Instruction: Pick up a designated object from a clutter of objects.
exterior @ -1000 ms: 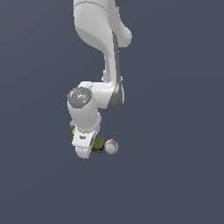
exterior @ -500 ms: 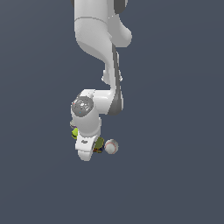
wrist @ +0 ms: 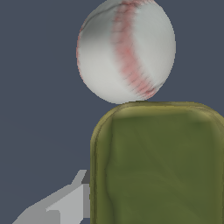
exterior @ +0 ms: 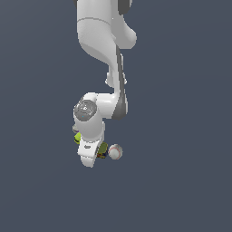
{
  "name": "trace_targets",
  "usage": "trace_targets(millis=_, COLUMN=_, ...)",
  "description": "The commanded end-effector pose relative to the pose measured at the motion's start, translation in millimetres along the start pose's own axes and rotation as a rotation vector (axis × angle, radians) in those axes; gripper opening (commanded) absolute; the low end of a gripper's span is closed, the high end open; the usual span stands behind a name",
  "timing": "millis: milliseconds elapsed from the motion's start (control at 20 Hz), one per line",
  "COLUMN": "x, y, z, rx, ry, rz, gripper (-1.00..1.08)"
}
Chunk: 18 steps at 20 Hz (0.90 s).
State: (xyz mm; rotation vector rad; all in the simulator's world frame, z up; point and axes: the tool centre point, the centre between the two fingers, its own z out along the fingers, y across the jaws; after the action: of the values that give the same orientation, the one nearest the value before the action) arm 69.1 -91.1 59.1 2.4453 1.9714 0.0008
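Tin | resting beside baseball, apparently not lifted | gripper low over it, jaw state cannot be told | grasp and lift remain

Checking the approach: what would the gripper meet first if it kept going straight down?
Most likely the green-topped tin, which fills the wrist view directly beneath the gripper. The baseball sits beside it, off that line.
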Motion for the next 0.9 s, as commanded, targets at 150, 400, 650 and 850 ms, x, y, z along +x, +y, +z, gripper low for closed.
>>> trace_targets(millis=150, x=1.5, y=-0.1, z=-2.7, rx=0.000, ry=0.000, rz=0.000, gripper=-1.00)
trace_targets(millis=400, x=10.8, y=-0.7, z=-20.0, rx=0.000, ry=0.000, rz=0.000, gripper=-1.00)
trace_targets(millis=650, x=28.8, y=-1.7, z=-53.5, rx=0.000, ry=-0.001, rz=0.000, gripper=-1.00)
trace_targets(millis=850, x=48.5, y=-2.7, z=-90.2, rx=0.000, ry=-0.001, rz=0.000, gripper=-1.00)
